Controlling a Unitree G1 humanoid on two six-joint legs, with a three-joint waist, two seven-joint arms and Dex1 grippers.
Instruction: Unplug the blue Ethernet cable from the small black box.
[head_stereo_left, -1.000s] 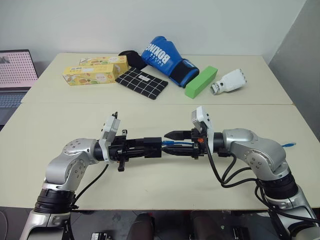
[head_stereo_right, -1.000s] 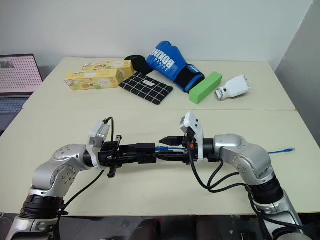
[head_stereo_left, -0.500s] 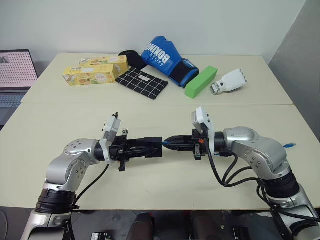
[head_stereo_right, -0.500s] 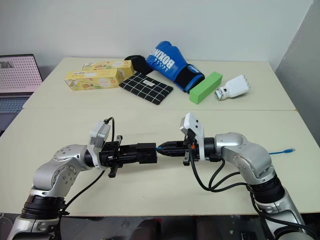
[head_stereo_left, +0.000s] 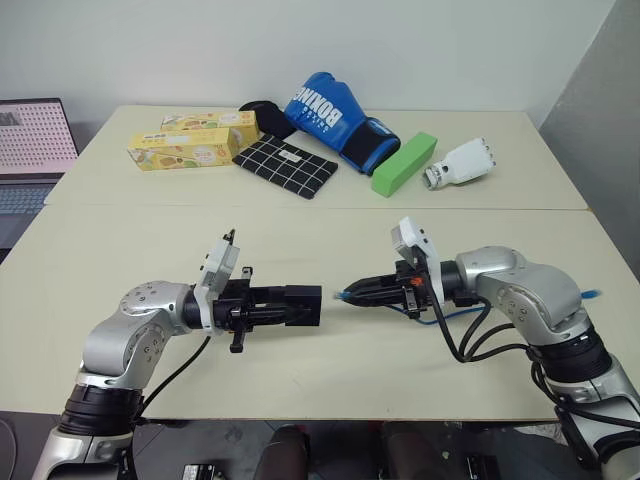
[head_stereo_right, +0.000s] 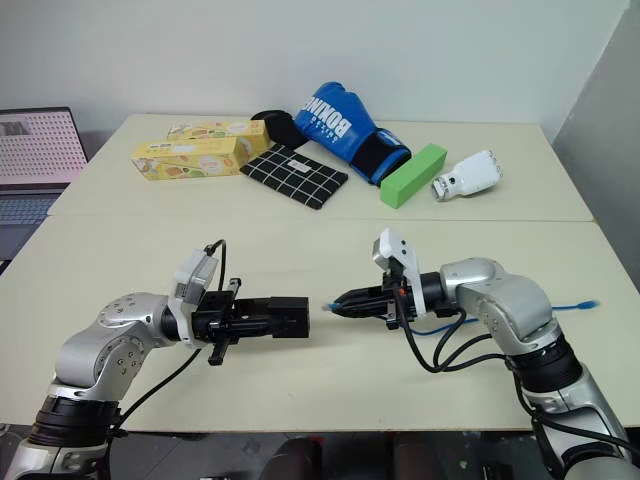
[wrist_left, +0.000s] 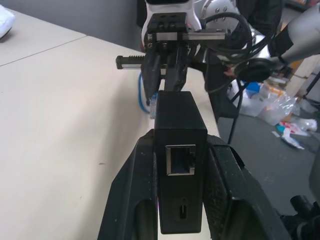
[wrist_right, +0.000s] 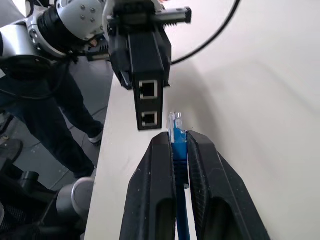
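Reading "BOXING", a blue boxing glove (head_stereo_left: 325, 120) lies beyond the small matte black box (head_stereo_left: 300, 305). Left gripper (head_stereo_left: 285, 306) clamps that box; right gripper (head_stereo_left: 362, 293), just beside it, pinches the unplugged bright blue Ethernet cable (wrist_right: 176, 134).

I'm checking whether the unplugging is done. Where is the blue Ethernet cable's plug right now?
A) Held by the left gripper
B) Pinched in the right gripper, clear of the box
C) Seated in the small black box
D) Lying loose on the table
B: the right gripper is shut on the blue Ethernet cable, and a gap separates its plug from the small black box, which the left gripper holds.
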